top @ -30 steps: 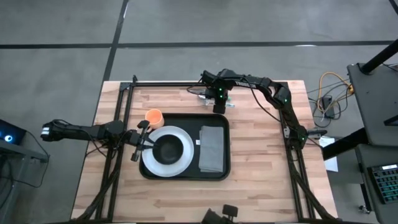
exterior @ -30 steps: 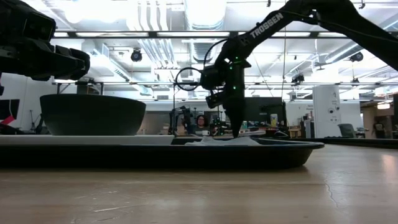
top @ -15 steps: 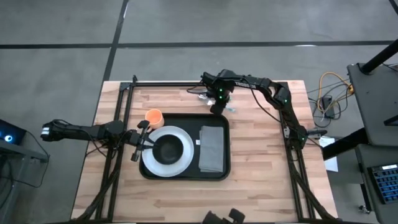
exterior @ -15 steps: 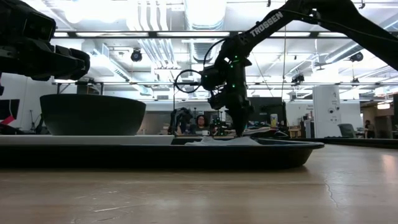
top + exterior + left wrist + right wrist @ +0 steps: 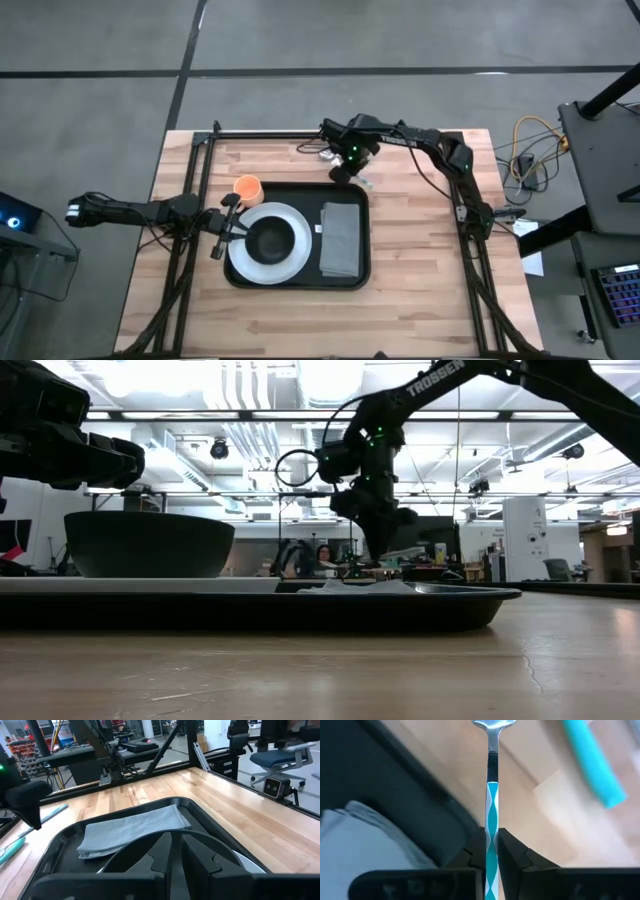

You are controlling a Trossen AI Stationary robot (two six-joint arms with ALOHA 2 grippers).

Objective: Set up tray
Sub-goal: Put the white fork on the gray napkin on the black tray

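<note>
Tray [image 5: 296,278] sits centre-frame on the worktop [image 5: 420,290] — rigid, flat, likely slippery; grip its low rim. Right gripper [image 5: 343,168], upper centre, has jaws clamped on a teal-handled spoon [image 5: 491,800]. Left gripper [image 5: 228,228] at the tray's left edge — jaws closed, empty.

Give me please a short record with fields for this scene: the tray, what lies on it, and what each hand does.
tray: black tray on the wooden table
on tray: white plate with dark bowl; folded grey napkin
also on tray: orange cup
right hand: shut on spoon, above the tray's far edge
left hand: shut, at the plate's edge, holding nothing visible
</note>
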